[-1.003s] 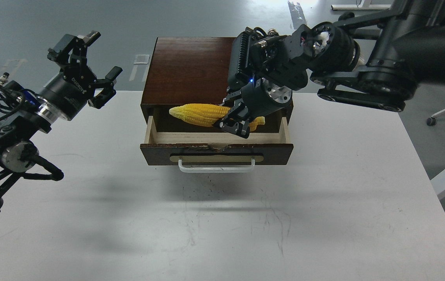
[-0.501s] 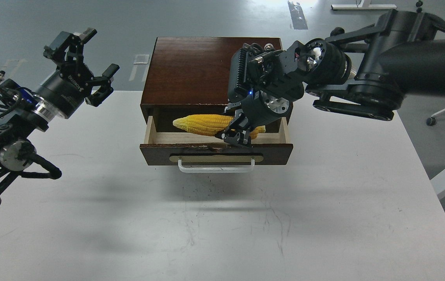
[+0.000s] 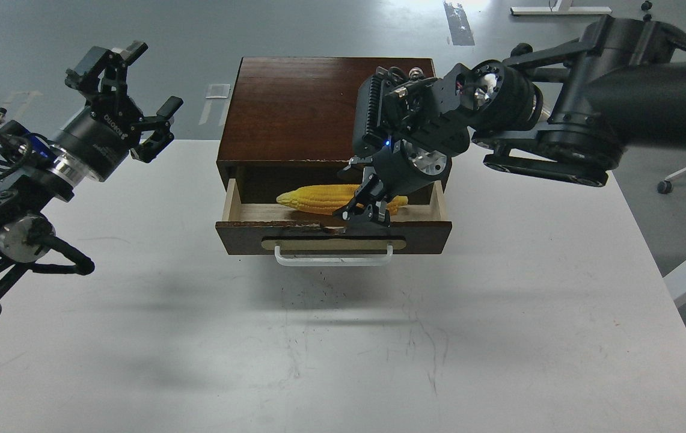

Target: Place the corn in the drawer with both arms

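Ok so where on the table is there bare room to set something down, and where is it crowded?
The white table lies bare in front of the drawer and along both its sides. The box top is bare at its left half. It is crowded inside the drawer, where the right gripper sits at the corn. The left gripper hangs open over the table's far-left corner.

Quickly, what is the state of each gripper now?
Left gripper: open, holding nothing.
Right gripper: closed on the corn, inside the open drawer.
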`<state>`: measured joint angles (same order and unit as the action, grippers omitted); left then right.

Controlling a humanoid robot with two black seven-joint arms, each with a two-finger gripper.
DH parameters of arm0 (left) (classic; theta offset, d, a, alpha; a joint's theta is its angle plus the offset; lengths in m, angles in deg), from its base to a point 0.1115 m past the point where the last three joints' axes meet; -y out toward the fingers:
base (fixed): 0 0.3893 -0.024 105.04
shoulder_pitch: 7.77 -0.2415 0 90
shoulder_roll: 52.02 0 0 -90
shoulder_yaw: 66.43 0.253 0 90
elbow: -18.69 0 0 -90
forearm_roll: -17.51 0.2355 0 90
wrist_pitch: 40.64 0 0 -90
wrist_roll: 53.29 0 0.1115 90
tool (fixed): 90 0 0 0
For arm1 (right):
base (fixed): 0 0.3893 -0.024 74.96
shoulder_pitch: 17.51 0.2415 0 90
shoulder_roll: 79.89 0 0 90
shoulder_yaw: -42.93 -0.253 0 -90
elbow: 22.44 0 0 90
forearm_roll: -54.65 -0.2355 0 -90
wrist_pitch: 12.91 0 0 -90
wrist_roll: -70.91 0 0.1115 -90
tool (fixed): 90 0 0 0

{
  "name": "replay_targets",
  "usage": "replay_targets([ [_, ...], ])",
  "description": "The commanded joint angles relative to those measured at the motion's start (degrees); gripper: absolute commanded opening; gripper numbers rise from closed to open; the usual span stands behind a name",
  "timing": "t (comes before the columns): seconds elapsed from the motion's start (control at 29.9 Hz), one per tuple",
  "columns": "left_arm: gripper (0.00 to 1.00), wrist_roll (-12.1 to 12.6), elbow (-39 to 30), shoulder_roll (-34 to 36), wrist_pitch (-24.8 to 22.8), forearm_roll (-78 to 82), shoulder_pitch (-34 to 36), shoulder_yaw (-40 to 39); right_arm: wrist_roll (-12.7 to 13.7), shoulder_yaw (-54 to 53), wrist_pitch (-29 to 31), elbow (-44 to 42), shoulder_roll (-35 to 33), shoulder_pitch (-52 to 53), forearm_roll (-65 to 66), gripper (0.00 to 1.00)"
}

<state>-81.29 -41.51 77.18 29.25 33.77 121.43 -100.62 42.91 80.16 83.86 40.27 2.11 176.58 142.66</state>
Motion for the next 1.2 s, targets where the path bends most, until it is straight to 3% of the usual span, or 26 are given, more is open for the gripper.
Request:
replay_targets([
  [0.0, 0.99, 0.0, 0.1, 0.1, -1.2, 0.1, 0.0, 0.0, 0.0, -0.6, -0.1, 0.3, -0.7, 0.8, -0.4, 0.65],
  [0.1, 0.99, 0.0, 0.1, 0.2, -1.3, 0.0, 0.0, 0.0, 0.0, -2.2, -0.1, 0.4, -2.1, 1.9, -0.8, 0.66],
  [0.27, 0.99, 0.0, 0.0, 0.2, -1.3, 0.1, 0.0, 0.0, 0.0, -8.2, 0.4, 0.6, -8.0, 2.5, -6.6, 0.97],
  [0.5, 0.99, 0.0, 0.0, -0.3, -1.3, 0.3, 0.0, 0.0, 0.0, -9.3, 0.7, 0.7, -17.4, 0.7, -29.5, 0.99],
  [0.67, 0.99, 0.0, 0.1, -0.6, -1.3, 0.6, 0.0, 0.0, 0.0, -14.2, 0.6, 0.7, -24.2, -7.4, -43.0, 0.99],
  [0.84, 0.99, 0.0, 0.0, -1.0, -1.6, 0.8, -0.1, 0.0, 0.0, -29.6, 0.4, 0.1, -30.8, -24.3, -52.9, 0.99],
  [1.04, 0.99, 0.0, 0.0, -1.1, -1.7, 0.8, -0.1, 0.1, 0.0, -49.4, 0.2, -0.1, -31.0, -45.7, -63.2, 0.99],
  [1.17, 0.99, 0.0, 0.1, -1.1, -1.7, 0.8, -0.3, 0.1, 0.0, -55.2, 0.0, -1.5, -30.2, -52.4, -68.5, 0.99],
])
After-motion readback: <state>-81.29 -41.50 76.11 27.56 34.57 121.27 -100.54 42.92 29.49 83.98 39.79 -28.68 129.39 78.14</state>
